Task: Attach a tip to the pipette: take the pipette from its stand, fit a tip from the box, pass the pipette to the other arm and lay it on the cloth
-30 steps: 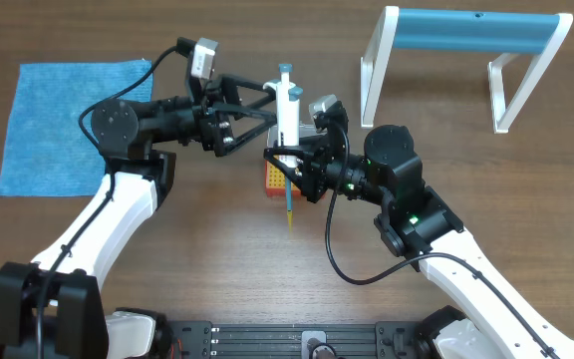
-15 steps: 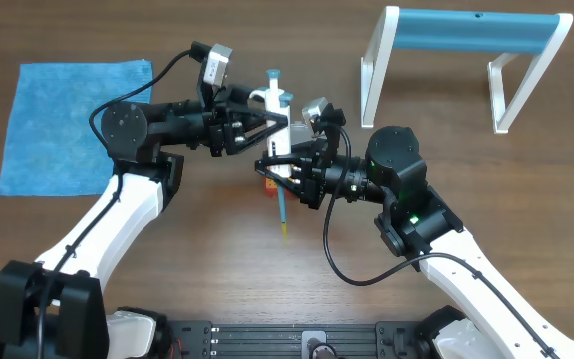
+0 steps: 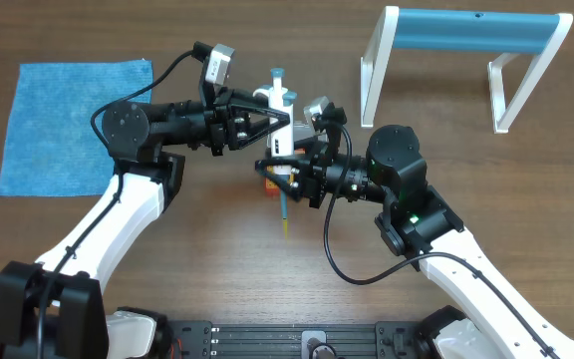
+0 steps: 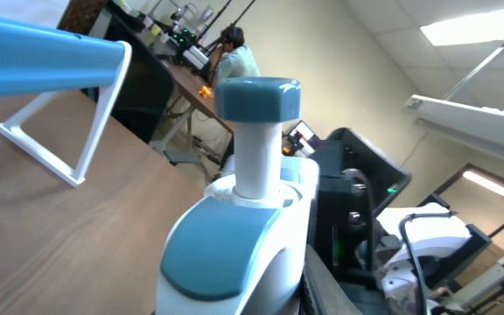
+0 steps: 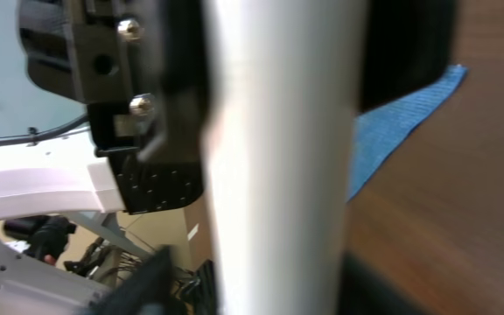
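Passing the tipped pipette (image 3: 281, 125) between arms

The right pincer (image 3: 289, 168) is opening around the pipette's lower shaft and letting it go. In the right wrist view the white barrel runs straight up between that arm's own fingers. The yellow tip (image 3: 285, 214) is already seated on the pipette's end and points down towards the arms' bases, so I judge the fitting step done and the handover to be the step in hand.

The left pincer (image 3: 273, 120) sits at the pipette's upper body, just below the blue plunger, with the pipette's head close in front of the left wrist camera. It seems to have closed on the pipette.

The next move probably calls for the right to draw back while the left holds the upper body. Then the left arm can carry it away.

Just beneath the held pipette lies the tip box (image 3: 268, 184), partly hidden by the right pincer. The blue cloth (image 3: 68, 125) lies well apart, on the left arm's side. The stand (image 3: 471, 35) is at the far right.
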You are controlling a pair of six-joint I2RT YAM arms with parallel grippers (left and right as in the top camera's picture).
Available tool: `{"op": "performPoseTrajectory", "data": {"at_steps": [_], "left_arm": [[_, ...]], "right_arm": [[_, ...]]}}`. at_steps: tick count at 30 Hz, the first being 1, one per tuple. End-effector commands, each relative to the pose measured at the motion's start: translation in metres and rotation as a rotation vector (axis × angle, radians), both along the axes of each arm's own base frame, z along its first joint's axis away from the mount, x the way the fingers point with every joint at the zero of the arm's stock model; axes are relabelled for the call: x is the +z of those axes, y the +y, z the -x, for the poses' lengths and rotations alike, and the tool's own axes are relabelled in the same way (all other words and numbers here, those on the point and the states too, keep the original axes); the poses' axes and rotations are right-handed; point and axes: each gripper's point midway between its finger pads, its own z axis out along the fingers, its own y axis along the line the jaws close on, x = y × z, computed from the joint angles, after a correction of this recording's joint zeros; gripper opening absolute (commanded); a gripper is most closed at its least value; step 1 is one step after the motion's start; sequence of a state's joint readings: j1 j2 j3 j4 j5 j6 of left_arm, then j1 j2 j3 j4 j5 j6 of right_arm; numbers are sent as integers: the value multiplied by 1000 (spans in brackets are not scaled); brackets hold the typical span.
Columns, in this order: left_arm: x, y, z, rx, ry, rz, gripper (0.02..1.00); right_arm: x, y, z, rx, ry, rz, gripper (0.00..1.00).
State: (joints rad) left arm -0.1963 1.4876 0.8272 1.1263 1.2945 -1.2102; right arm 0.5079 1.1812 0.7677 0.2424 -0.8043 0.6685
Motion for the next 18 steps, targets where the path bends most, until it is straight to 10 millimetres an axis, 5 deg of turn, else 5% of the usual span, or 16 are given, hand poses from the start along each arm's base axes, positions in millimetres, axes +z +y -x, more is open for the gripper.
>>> {"op": "performPoseTrajectory", "data": {"at_steps": [1, 8, 14, 18], "left_arm": [[-14, 1, -21, 74, 75, -22, 29], [-87, 28, -75, 384, 351, -162, 27], [-86, 51, -87, 447, 349, -154, 29], [-107, 76, -91, 504, 393, -209, 29]], "right_arm": [[3, 0, 5, 23, 8, -3, 895], [-38, -43, -22, -107, 146, 109, 895], [-45, -96, -55, -264, 125, 139, 895], [-36, -120, -62, -322, 111, 116, 897]]}}
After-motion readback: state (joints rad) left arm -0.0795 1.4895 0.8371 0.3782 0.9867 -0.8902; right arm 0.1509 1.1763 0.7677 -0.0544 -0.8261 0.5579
